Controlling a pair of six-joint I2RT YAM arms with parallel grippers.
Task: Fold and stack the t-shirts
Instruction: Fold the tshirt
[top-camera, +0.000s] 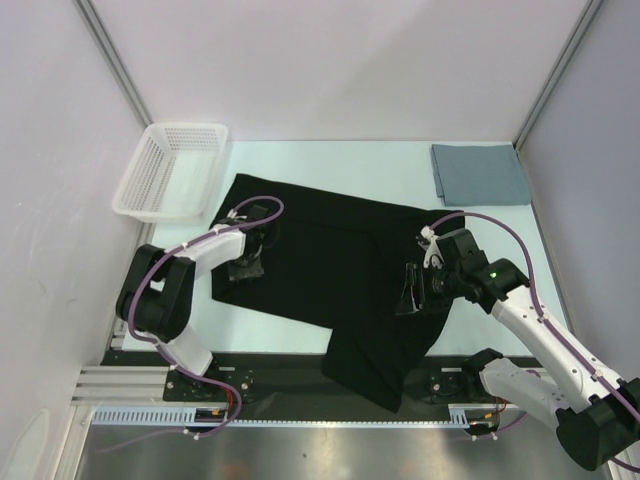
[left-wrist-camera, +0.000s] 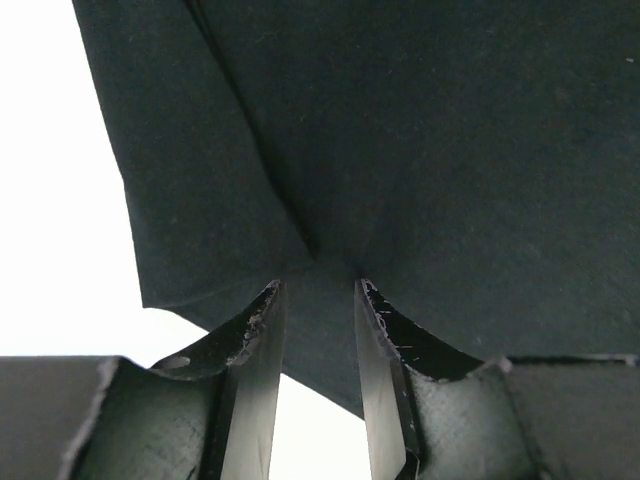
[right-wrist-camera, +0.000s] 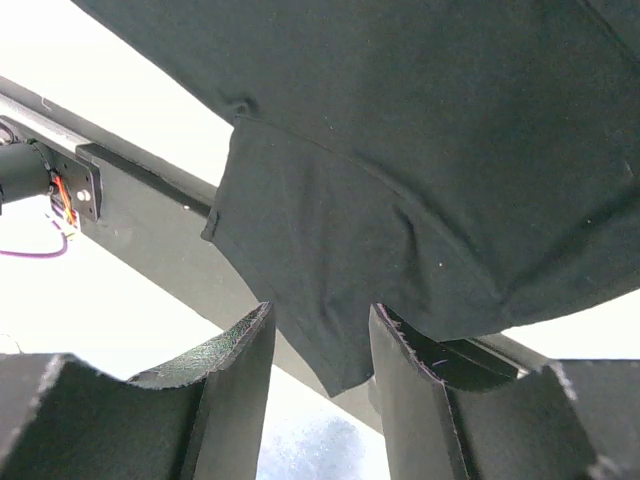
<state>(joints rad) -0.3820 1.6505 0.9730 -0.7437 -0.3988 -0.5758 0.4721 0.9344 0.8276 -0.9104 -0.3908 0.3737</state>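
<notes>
On the table (top-camera: 330, 165) lies the black t-shirt (top-camera: 330, 260).

My 2 arms, left arm (top-camera: 210, 248) and right arm (top-camera: 535, 325), are white shells with black joints and a purple cable (top-camera: 470, 213) each. Right one's got a green light (top-camera: 493, 268), and the left gripper (left-wrist-camera: 316, 288) has scuffed black fingers (left-wrist-camera: 250, 330).

We see bright, even light from above in the top view, with soft shadows. In both wrist views the table (left-wrist-camera: 50, 200) is burned out to white, and the near fingers (left-wrist-camera: 250, 400) look sharp.
</notes>
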